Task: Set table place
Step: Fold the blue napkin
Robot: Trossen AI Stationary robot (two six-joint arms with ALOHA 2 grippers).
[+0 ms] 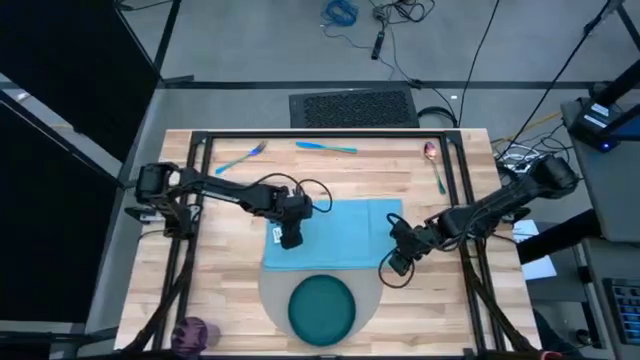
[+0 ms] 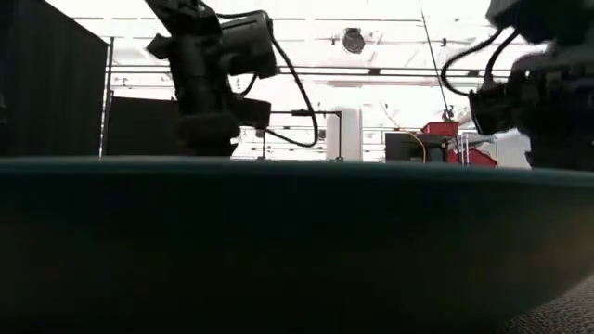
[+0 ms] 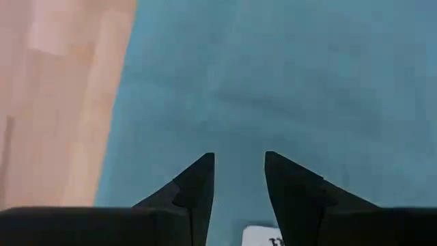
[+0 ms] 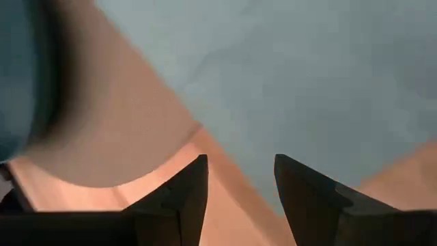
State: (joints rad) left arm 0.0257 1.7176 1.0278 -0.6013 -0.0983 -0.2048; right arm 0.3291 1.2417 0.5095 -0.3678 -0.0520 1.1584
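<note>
Table: one light wooden table (image 1: 230,200) with a black frame.
Mat: one round grey mat (image 1: 272,290) at the near edge, partly under the napkin.
Plate: one dark teal plate (image 1: 322,308) on the mat; its rim fills the low view (image 2: 297,241) and blocks most of the tabletop there.
Napkin: one light blue napkin (image 1: 340,235) spread flat at the table's centre, its near edge over the mat.
Cutlery: three pieces along the far edge, well apart from the mat: a fork (image 1: 240,158), a knife (image 1: 326,147) and a spoon (image 1: 433,165).
Cup: one purple cup (image 1: 196,333) at the near left corner.
Left gripper (image 1: 289,238): over the napkin's left edge, fingers (image 3: 198,188) apart, nothing between them.
Right gripper (image 1: 398,262): by the napkin's right near corner, fingers (image 4: 188,198) spread, holding nothing.
</note>
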